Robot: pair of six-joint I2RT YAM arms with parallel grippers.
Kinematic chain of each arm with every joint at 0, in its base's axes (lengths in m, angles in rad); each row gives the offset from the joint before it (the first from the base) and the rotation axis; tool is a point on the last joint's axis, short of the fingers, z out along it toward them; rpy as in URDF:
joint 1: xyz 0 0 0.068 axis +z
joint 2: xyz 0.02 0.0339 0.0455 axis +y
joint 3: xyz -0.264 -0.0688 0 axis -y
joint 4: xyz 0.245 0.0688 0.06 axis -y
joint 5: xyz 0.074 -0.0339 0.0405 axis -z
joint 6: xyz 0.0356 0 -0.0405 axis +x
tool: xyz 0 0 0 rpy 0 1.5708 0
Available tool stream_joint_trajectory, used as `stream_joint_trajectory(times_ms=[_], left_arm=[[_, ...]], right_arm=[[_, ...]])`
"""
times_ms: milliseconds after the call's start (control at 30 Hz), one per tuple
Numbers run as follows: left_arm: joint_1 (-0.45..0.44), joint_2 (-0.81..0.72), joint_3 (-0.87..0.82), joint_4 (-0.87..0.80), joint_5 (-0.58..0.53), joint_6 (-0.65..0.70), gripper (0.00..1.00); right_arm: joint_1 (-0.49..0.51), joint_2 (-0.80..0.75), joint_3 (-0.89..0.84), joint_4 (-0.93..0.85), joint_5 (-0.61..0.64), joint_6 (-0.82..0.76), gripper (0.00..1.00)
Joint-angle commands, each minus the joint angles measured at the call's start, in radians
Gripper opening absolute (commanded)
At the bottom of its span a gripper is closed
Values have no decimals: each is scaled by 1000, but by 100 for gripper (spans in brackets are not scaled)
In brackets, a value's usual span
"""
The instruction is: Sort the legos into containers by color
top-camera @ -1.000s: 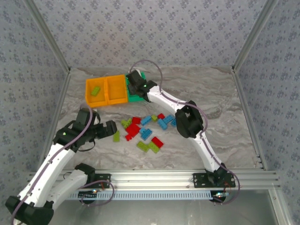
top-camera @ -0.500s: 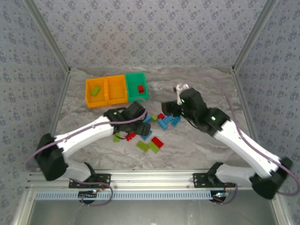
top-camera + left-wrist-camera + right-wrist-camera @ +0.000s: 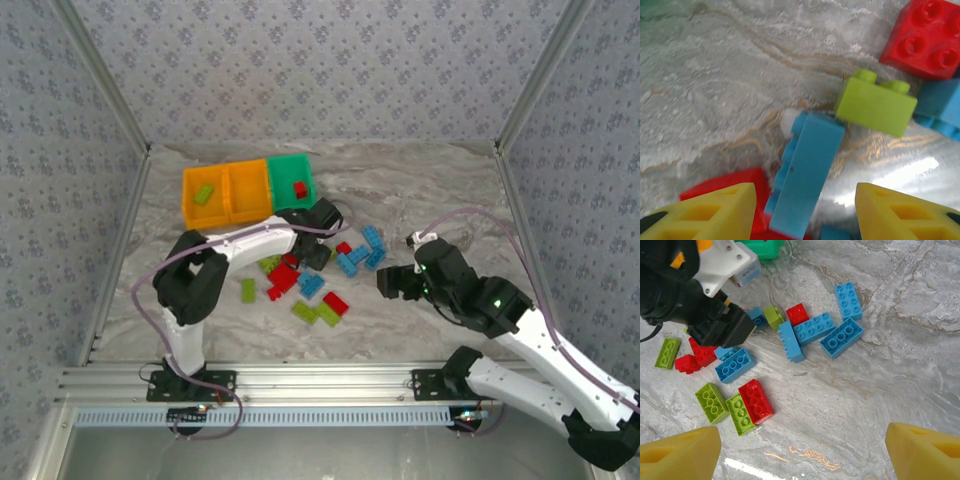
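The containers (image 3: 248, 192) stand at the back left of the counter (image 3: 440, 200), with a lime brick (image 3: 204, 193) in the left orange bin (image 3: 212, 212) and a red brick (image 3: 299, 189) in the green bin (image 3: 285, 172). The other legos (image 3: 312, 285) lie loose in front, where the left gripper (image 3: 805, 205) is low, jaws open around a light blue brick (image 3: 807, 165) that stands on its edge. Further right, the right gripper (image 3: 802, 450) hovers beside them, jaws wide open and empty.

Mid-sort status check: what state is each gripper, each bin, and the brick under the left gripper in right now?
left gripper: open, blue brick between its fingers, ungripped.
blue brick: tipped on its edge.
right gripper: open, empty.
left orange bin: holds one lime green brick.
middle orange bin: empty.
green bin: holds one red brick.
loose legos: unsorted, outside the bins.
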Motion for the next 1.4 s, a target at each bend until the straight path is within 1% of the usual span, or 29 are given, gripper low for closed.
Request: stream_joint_trajectory(times_ms=[0,100,133,233,267,300,367,433,500,567,633,700,767,833,867,933,1000,1100,1133,1200,1233,1300,1367], left_arm=[[7,35,25,47,7,46,51],[9,71,37,56,20,40,42],[9,83,40,53,19,34,38],[10,95,35,54,18,21,31],[10,90,31,56,19,17,27],[9,77,24,59,17,12,22],[9,28,7,67,13,-1,19],[13,-61,-17,76,-6,-19,18],[36,-156,-39,91,-31,-39,18],[88,-238,-55,101,-71,-66,18],[177,-286,-52,103,-118,-105,19],[280,-282,-26,94,-136,-145,18],[372,-247,9,96,-138,-175,18],[449,-173,83,84,-112,-188,18],[471,-133,124,70,-89,-187,18],[502,-29,236,33,-56,-170,18],[518,61,346,-25,-62,-158,19],[540,153,448,-69,-10,-150,23],[545,170,462,-61,13,-148,27],[547,186,480,-63,23,-151,38],[550,186,487,-71,24,-152,40],[549,159,476,-75,31,-154,42],[548,95,425,-52,50,-155,42]], right_arm=[[7,15,7,-13,1,28,88],[9,18,1,0,-3,35,89],[9,20,0,5,-6,38,89],[10,22,-7,24,-36,43,89],[10,22,-7,31,-46,45,89],[10,24,-6,39,-55,47,89],[12,27,-3,50,-62,52,89],[13,30,1,53,-58,54,89],[13,33,2,54,-49,57,89],[14,35,3,54,-43,58,89],[14,38,1,54,-39,60,89],[16,40,-2,54,-38,63,89],[18,40,-5,57,-38,68,89],[18,39,-7,55,-36,73,89],[20,37,-7,53,-34,75,89],[25,33,-8,48,-26,79,89],[30,29,-8,38,-20,83,89],[38,18,-14,25,-8,94,89],[38,12,-19,20,-3,99,89],[40,3,-28,18,3,108,89],[40,0,-32,19,5,114,89],[39,-1,-36,20,10,115,90],[38,5,-43,29,17,115,90]])
